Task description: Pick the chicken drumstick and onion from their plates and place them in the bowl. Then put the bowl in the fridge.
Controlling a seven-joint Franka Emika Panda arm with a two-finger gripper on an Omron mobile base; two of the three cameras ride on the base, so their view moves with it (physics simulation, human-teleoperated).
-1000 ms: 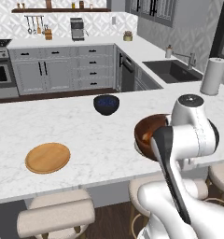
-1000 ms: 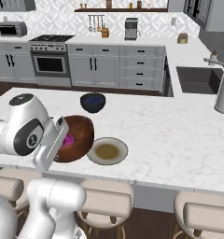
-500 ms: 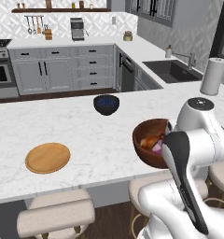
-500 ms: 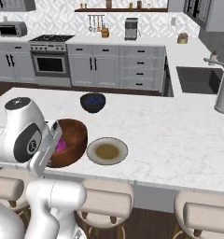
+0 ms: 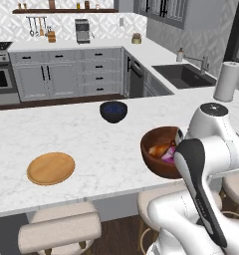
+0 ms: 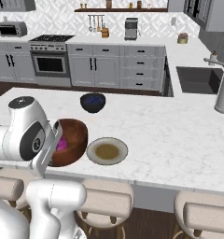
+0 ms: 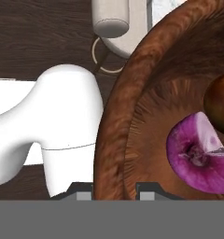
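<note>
With the onion (image 7: 201,156) and the drumstick (image 7: 220,103) both lying inside it, the bowl (image 5: 157,149) sits at the near edge of the counter (image 5: 91,139), its rim looking to reach slightly past that edge on the robot's side. It reads as a rigid, glossy wooden vessel, probably moderately heavy and slick, and its loose cargo would roll if it tipped. The rim is the only hold a narrow gripper can take, so it should be carried level. In the hand view the gripper (image 7: 115,192) straddles the rim, one tip outside and one inside the wall; whether it is pinching I cannot tell. To the right lies the grey plate (image 6: 107,151), to the left the wooden plate (image 5: 51,168), farther back a dark bowl (image 5: 113,111).
</note>
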